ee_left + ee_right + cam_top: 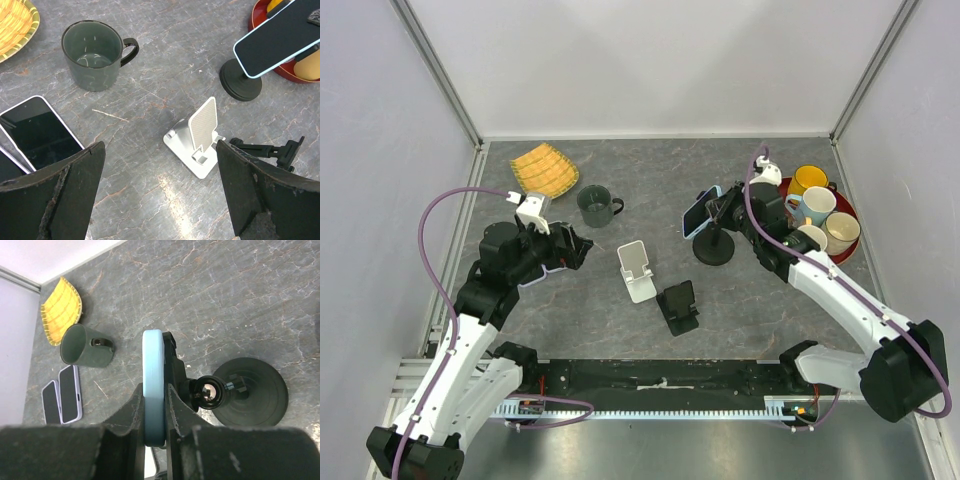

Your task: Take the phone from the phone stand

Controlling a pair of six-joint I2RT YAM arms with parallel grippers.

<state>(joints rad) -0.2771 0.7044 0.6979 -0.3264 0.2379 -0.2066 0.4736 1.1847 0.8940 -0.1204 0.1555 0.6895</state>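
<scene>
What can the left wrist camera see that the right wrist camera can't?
Only the left wrist view shows the whole white stand, the black folding stand and the red tray. Only the right wrist view shows the shiny ball joint and the right gripper pinching the blue phone. Both show the green mug, the yellow dish, the blue phone, its round black stand and phones lying flat.
</scene>
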